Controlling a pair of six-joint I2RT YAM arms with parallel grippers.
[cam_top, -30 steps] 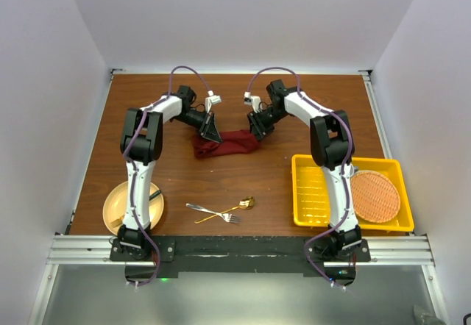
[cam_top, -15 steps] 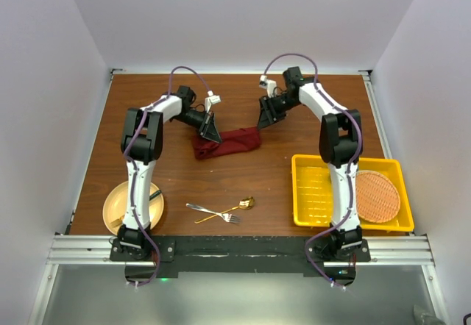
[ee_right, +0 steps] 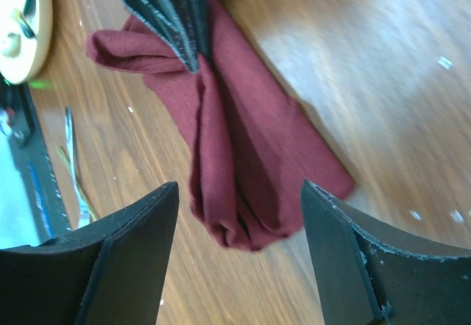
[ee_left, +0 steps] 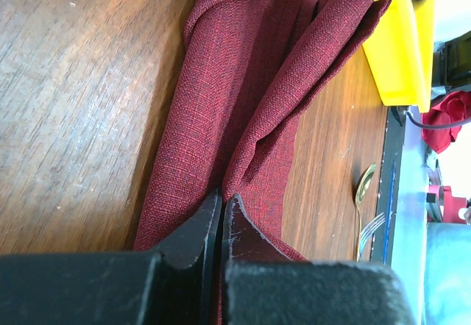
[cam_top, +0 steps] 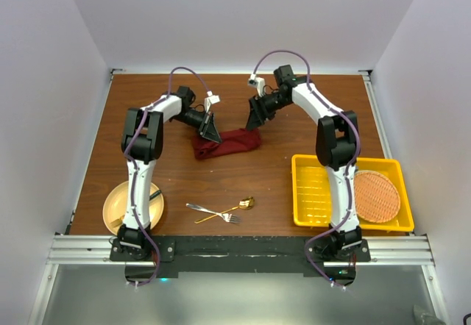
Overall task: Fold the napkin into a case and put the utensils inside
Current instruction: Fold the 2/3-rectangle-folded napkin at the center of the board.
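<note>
At the far middle of the wooden table [cam_top: 176, 178], the maroon napkin [cam_top: 227, 143] lies bunched in a loose, creased strip, not yet a tidy case. The left gripper [ee_left: 221, 196] has its jaws pressed together on a ridge of the cloth at the napkin's left end, where the pleats gather. The right gripper [ee_right: 239, 187] hangs over the other end, jaws wide apart and empty. The silver fork [cam_top: 200, 209] and gold spoon [cam_top: 246, 204] lie crossed near the front edge, well apart from the napkin.

The woven fabric looks light and limp. It will likely sag, crumple and slide on the smooth wood unless one end is pinned. The better hold seems to be a free corner or hem, pinching one layer rather than the bundle. The cutlery is thin, stiff and slick, and is probably best taken across the handle.
</note>
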